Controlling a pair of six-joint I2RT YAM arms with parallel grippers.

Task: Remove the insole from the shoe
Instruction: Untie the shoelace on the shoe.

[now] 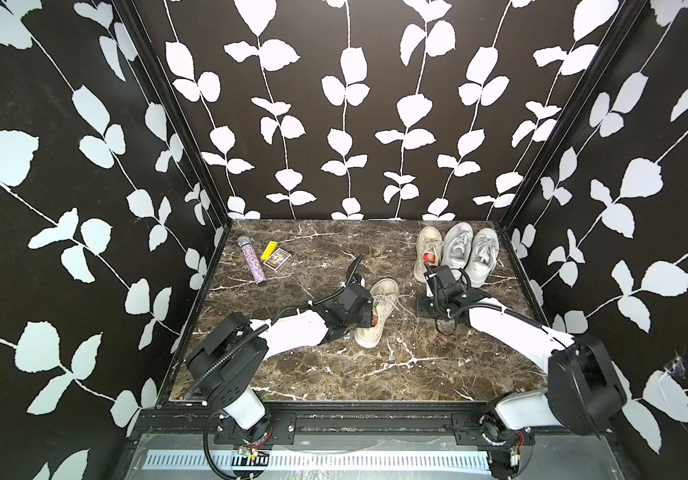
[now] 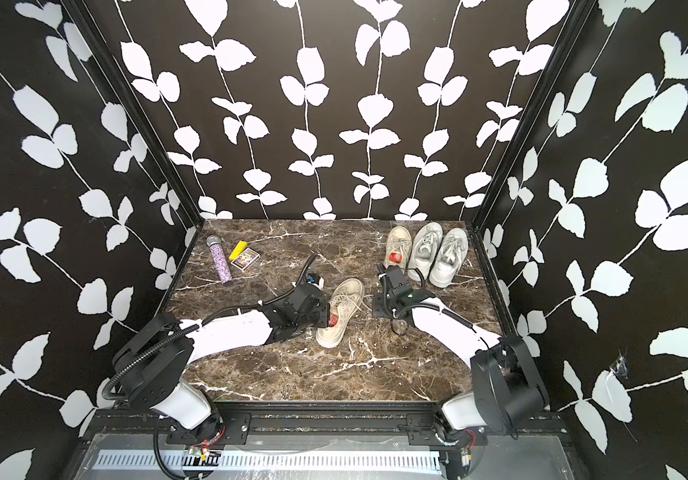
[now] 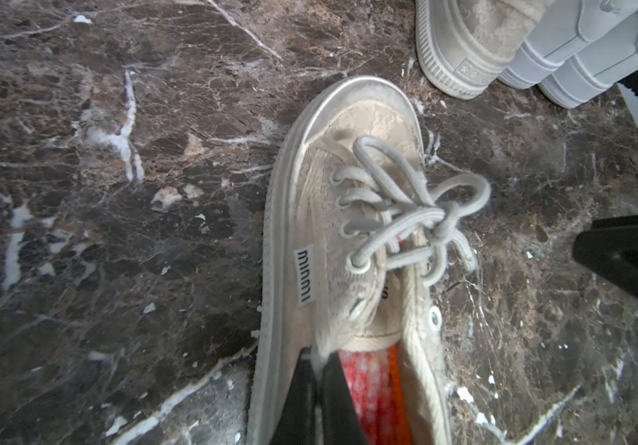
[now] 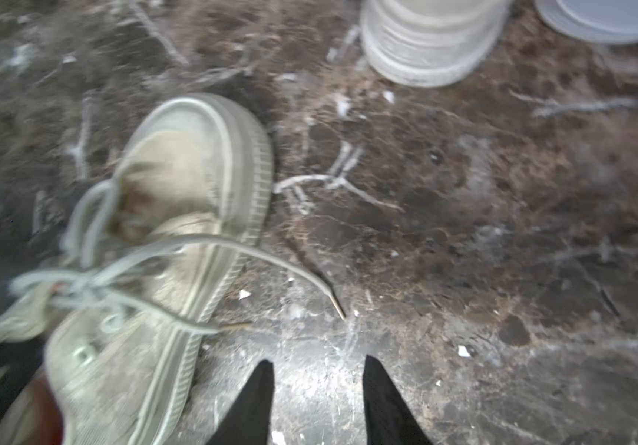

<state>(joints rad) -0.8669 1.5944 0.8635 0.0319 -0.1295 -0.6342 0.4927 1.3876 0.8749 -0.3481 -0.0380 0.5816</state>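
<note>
Black leaf-print walls (image 1: 346, 124); brown marble tabletop (image 1: 334, 374), seemingly glossy.

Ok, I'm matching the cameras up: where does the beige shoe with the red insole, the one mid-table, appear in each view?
Top view: beige shoe lies mid-table.
Top view: beige shoe in the same spot.
Left wrist: beige shoe fills the centre, laces up.
Right wrist: beige shoe, blurred, off to one edge.
Shared landmark: the row of three shoes beyond its toe.

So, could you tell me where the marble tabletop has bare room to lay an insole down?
Bare: the brown marble tabletop's near strip, from its front edge to the beige canvas sneaker; the far middle, between the yellow box and three pale sneakers. Crowded: around that sneaker.
</note>
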